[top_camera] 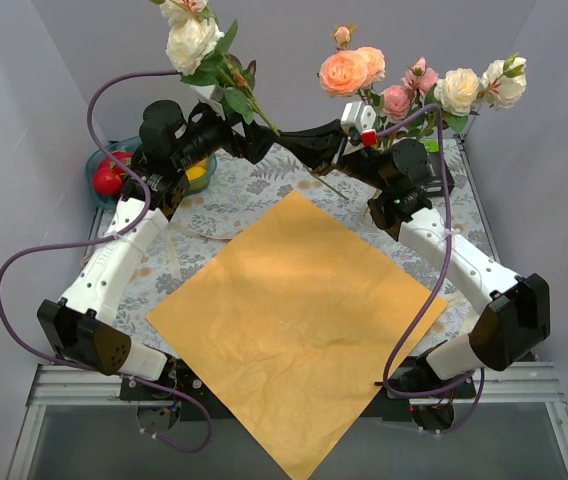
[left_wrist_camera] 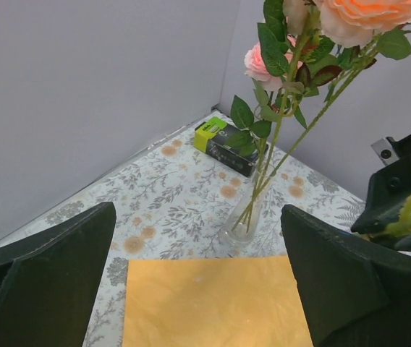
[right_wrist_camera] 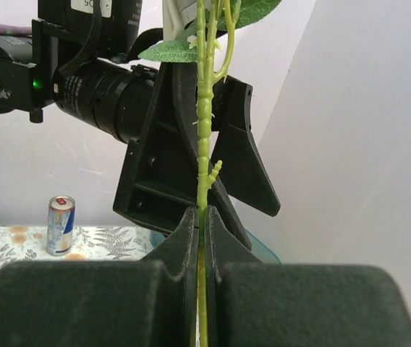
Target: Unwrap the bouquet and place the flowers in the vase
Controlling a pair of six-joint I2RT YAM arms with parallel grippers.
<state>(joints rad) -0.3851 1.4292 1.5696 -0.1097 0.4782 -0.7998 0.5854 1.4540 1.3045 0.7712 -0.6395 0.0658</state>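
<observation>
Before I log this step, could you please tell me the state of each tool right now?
Left tool: open, holding nothing.
Right tool: closed on a white rose stem.

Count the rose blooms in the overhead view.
9: two cream blooms top left on the held stem; upper right, a bud, a peach pair, a pink pair, a cream pair. More may be hidden.

In the vase (left_wrist_camera: 243,220) stand flowers (left_wrist_camera: 260,61), behind the paper sheet (left_wrist_camera: 213,303)
</observation>
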